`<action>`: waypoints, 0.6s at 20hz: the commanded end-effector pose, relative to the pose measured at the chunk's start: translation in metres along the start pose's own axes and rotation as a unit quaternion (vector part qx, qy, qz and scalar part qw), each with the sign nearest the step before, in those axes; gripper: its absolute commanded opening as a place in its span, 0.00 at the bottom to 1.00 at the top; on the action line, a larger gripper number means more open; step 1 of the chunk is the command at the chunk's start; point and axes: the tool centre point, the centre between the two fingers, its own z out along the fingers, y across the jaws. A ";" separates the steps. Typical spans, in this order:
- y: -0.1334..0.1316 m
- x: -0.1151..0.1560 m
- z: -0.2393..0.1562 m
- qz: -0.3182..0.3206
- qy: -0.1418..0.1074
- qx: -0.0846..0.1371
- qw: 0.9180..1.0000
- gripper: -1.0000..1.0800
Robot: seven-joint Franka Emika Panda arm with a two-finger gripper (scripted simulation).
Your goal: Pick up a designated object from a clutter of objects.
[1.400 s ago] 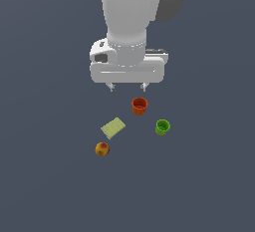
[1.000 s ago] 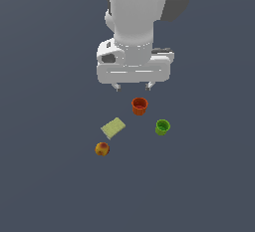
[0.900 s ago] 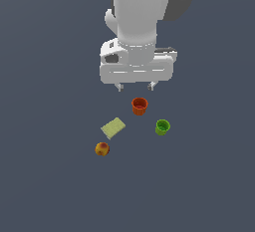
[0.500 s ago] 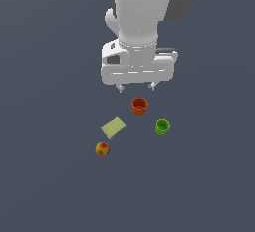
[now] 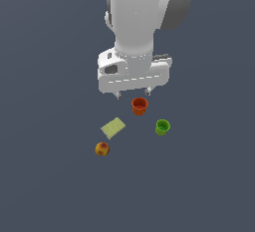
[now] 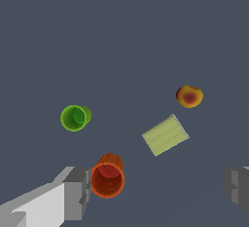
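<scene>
A: Where does the apple sit?

B: In the exterior view it lies in the lower left of the group, on the dark worktop, just below the pale flat block. The orange-red cup is up nearer the arm, the green cup off to the right.

A: And the claw?

B: High above the group, fingers spread wide and holding nothing. In the wrist view one finger shows beside the orange-red cup, the other at the right edge.

A: So how should it go about the reach?

B: I'd say centre over the apple first, then come straight down. Keep the fingers clear of the block, which is the nearest neighbour. A round fruit may roll if one finger touches early, so close evenly across its middle.
</scene>
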 end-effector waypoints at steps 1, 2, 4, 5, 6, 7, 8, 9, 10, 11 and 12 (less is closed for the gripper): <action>0.005 0.004 0.006 -0.022 -0.001 -0.002 1.000 0.96; 0.008 0.006 0.009 -0.032 -0.001 -0.003 0.999 0.96; 0.013 0.009 0.015 -0.054 -0.001 -0.005 0.999 0.96; 0.016 0.011 0.018 -0.066 -0.002 -0.006 0.998 0.96; 0.018 0.013 0.021 -0.078 -0.002 -0.007 0.997 0.96; 0.021 0.015 0.025 -0.090 -0.002 -0.008 0.996 0.96; 0.024 0.017 0.028 -0.102 -0.003 -0.008 0.995 0.96; 0.027 0.019 0.031 -0.113 -0.003 -0.009 0.993 0.96; 0.029 0.020 0.035 -0.125 -0.003 -0.010 0.992 0.96; 0.032 0.022 0.038 -0.137 -0.004 -0.011 0.990 0.96; 0.035 0.024 0.042 -0.149 -0.004 -0.011 0.989 0.96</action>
